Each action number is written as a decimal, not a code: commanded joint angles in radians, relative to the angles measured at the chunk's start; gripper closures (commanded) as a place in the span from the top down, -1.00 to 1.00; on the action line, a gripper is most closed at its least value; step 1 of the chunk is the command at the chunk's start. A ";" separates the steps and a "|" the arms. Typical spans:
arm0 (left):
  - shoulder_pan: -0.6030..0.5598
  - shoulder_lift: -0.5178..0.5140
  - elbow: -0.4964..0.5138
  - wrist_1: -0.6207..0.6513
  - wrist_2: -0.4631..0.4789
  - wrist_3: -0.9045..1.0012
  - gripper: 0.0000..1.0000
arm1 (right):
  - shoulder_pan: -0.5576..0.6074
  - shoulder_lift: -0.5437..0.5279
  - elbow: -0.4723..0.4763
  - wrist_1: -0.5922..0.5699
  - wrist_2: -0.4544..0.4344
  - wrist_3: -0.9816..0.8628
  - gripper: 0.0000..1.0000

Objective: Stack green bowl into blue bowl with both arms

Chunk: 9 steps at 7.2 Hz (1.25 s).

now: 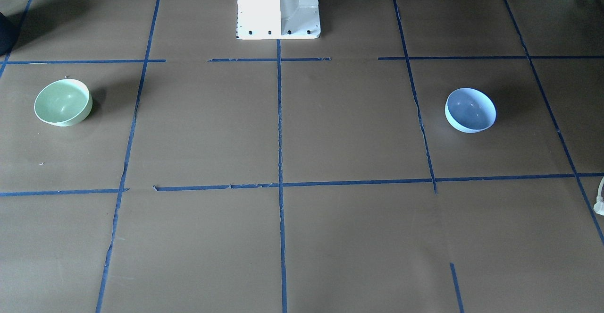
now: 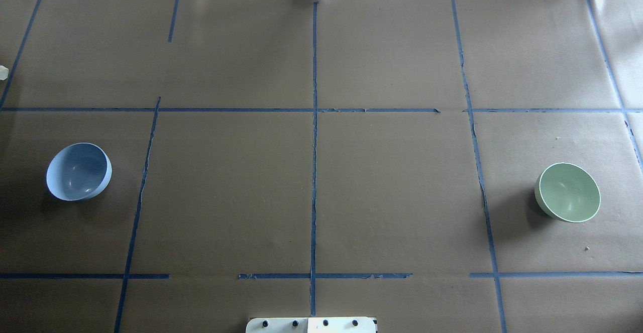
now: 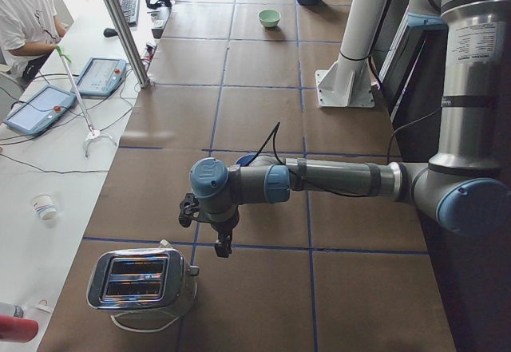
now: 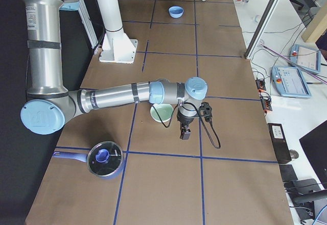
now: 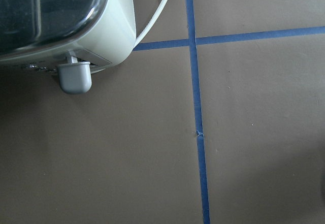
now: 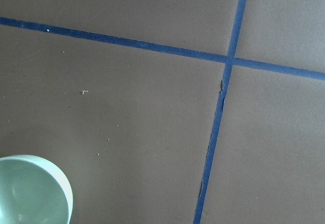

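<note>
Two bowls stand well apart on the tabletop in the front-facing view: the green bowl on the robot's right side and the blue bowl on its left, both upright and empty, with no arm in frame. That wide gap is the main hazard, since a long carry gives a glossy rim time to slip from a pinch. The overhead view shows the same layout, and neither bowl is braced by anything, so the blue bowl could skid or tip if the green one lands off-centre or is let go from too high. From the robot's left end, the left fingers point down just beside a toaster, and the forearm hides most of the blue bowl; I cannot tell whether these fingers are apart or together, and a careless swing could strike the toaster. From the right end, the right fingers hang just beside the green bowl, their state equally unreadable, with a black cable looping off the wrist that might catch the rim, and a lidded pot nearby. The left wrist view shows part of the toaster, with its lever and white cord, a snag risk. The right wrist view holds the green bowl in its lower corner, off-centre, so a straight descent would probably miss the rim.
</note>
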 commanded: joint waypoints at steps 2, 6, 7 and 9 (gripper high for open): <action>0.001 0.025 -0.017 -0.023 0.000 0.002 1.00 | 0.000 -0.004 -0.002 0.000 0.003 0.000 1.00; 0.003 0.028 -0.035 -0.025 -0.002 -0.006 1.00 | 0.000 -0.007 -0.005 0.000 0.032 0.002 1.00; 0.009 0.021 -0.037 -0.027 -0.002 -0.005 1.00 | 0.000 -0.005 -0.004 0.000 0.032 0.003 1.00; 0.009 0.028 -0.038 -0.027 -0.032 -0.006 1.00 | 0.000 -0.004 0.002 0.008 0.034 0.000 1.00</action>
